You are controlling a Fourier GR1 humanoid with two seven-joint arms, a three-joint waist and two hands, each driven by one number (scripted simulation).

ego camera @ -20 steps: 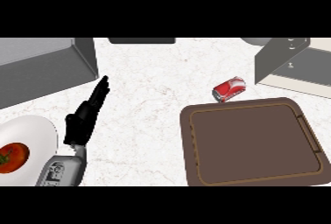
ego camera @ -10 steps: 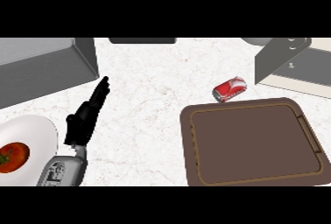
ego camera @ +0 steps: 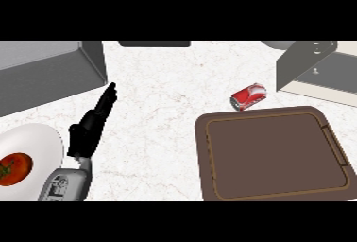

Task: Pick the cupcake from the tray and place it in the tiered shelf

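Note:
A brown tray [ego camera: 272, 156] lies at the right of the counter, and nothing shows on it. No cupcake is visible anywhere. At the upper right stands the grey tiered shelf [ego camera: 307, 64], cut off by the view's edge. My left hand [ego camera: 92, 125] is at the left, fingers straight and pointing up and away, holding nothing. It rests beside a white plate and well left of the tray. My right hand does not show.
A red can [ego camera: 249, 96] lies on its side just above the tray's far edge. A white plate [ego camera: 31, 146] with a tomato [ego camera: 14, 168] sits at the lower left. A grey box [ego camera: 45, 71] fills the upper left corner.

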